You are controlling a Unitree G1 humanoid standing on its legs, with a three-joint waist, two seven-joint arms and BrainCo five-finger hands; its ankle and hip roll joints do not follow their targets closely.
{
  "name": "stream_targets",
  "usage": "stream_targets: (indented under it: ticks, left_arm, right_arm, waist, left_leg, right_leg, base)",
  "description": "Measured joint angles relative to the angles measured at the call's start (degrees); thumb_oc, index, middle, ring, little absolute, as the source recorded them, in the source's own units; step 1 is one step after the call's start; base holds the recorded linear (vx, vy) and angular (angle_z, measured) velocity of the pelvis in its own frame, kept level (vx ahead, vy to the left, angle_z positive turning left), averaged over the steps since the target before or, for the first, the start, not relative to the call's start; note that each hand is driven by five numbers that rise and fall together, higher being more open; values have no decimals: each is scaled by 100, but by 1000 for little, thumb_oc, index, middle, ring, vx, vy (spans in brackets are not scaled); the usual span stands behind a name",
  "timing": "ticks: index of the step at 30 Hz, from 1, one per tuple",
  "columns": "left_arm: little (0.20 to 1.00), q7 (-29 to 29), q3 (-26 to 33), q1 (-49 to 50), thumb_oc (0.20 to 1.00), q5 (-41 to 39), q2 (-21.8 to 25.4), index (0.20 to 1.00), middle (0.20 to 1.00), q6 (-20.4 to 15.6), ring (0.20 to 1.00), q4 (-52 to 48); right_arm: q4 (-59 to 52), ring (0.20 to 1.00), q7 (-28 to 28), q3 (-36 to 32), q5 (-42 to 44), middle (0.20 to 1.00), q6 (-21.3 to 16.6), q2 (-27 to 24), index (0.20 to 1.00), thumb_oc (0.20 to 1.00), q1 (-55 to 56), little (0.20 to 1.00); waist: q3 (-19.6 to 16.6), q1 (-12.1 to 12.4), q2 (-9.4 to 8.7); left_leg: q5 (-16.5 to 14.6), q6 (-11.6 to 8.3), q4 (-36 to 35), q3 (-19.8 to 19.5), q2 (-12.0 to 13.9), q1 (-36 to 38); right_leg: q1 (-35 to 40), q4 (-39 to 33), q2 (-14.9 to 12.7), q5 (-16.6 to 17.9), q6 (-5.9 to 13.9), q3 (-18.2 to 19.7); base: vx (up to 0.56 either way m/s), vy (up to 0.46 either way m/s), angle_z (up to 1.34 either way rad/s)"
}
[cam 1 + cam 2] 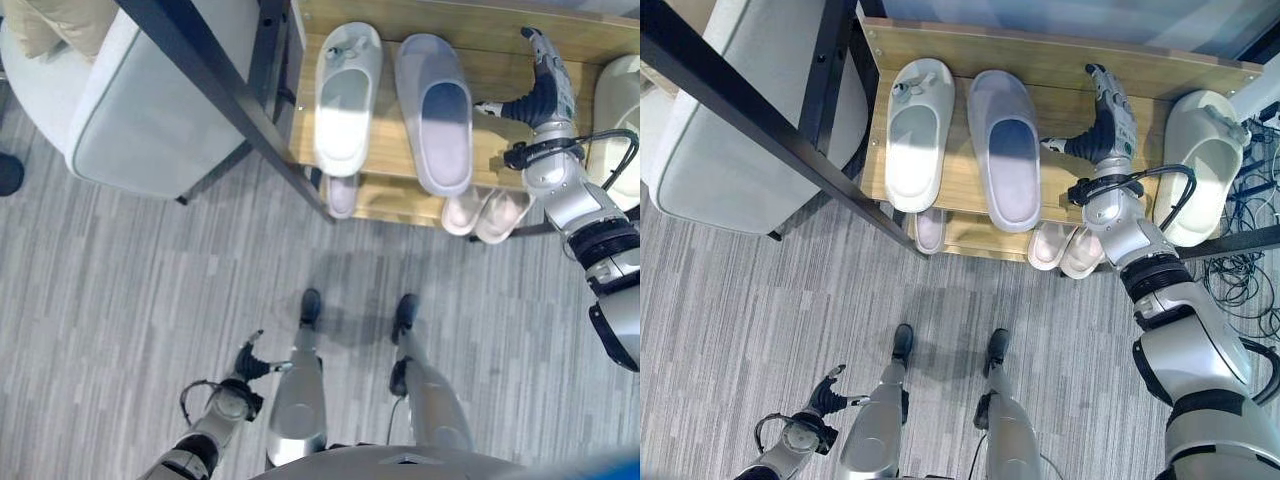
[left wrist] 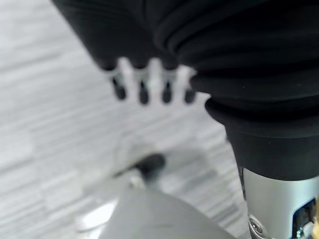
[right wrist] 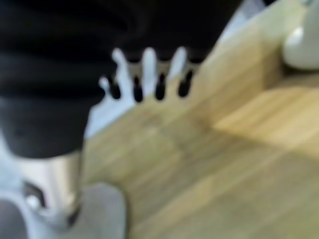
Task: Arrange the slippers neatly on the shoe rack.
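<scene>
**A:** Start with the left eye view. Where does the slipper lie from the working hand?

**B:** The right hand [image 1: 540, 95] hangs over the top shelf of the shoe rack [image 1: 495, 65], fingers straight and spread, gripping nothing. The lilac slipper [image 1: 435, 110] lies just beside the hand on its thumb side, the thumb tip reaching toward its edge; I can't tell whether they touch. Its long axis runs from the shelf's front to its back, roughly parallel to the fingers. A pale slipper [image 1: 345, 95] lies beyond the lilac one, farther from the hand.

**A:** And the right eye view?

**B:** Same layout. On the hand's other side, apart from it, a cream slipper [image 1: 1205, 165] sits at the shelf's end. A pinkish pair [image 1: 1065, 248] pokes out from the lower shelf, below the wrist. The left hand [image 1: 828, 395] hangs low beside the legs, far from the rack, so the right arm is clearly nearer.

**A:** Left wrist view?

**B:** Its fingers [image 2: 142, 89] hang relaxed over grey floor [image 2: 45, 114], empty.

**A:** Right wrist view?

**B:** Straight fingers [image 3: 149, 74] above bare wooden shelf, holding nothing. Nudging the lilac slipper probably means moving thumbward.
</scene>
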Motion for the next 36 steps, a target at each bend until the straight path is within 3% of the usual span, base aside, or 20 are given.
stream_targets:
  ticks: [8,25,33,36]
  left_arm:
    - [1000,114,51,-82,1000,3,65,1000,1000,-24,1000,-73]
    - [1000,115,103,-199,1000,84,88,1000,1000,67,1000,20]
    - [1000,115,101,-316,1000,80,116,1000,1000,104,1000,19]
    - [1000,116,88,-317,1000,54,142,1000,1000,106,1000,60]
  right_arm:
    - [-46,1000,-122,-244,-120,1000,4,-2,1000,1000,4,1000]
    - [-1194,1000,-245,-255,-549,1000,-2,-169,1000,1000,116,1000]
    - [-837,1000,-161,-74,-534,1000,10,-136,1000,1000,81,1000]
    - [-296,1000,-75,36,-426,1000,19,175,1000,1000,49,1000]
  waist:
    - [274,-32,-144]
    - [305,-114,-336]
    - [260,-47,-442]
    - [220,-45,-508]
  left_leg:
    - [-1,1,87,-3,-8,-26]
    - [59,-30,92,-148,3,97]
    - [61,-26,90,-158,1,92]
    - [58,-25,122,-161,-4,39]
  right_leg:
    - [9,2,-10,36,-14,-5]
    - [223,-2,0,48,-1,-124]
    - [225,-1,-2,49,0,-144]
    - [202,-2,-10,46,2,-156]
  base:
    - [0,0,0]
    - [4,1,3]
    - [0,0,0]
    - [6,8,3]
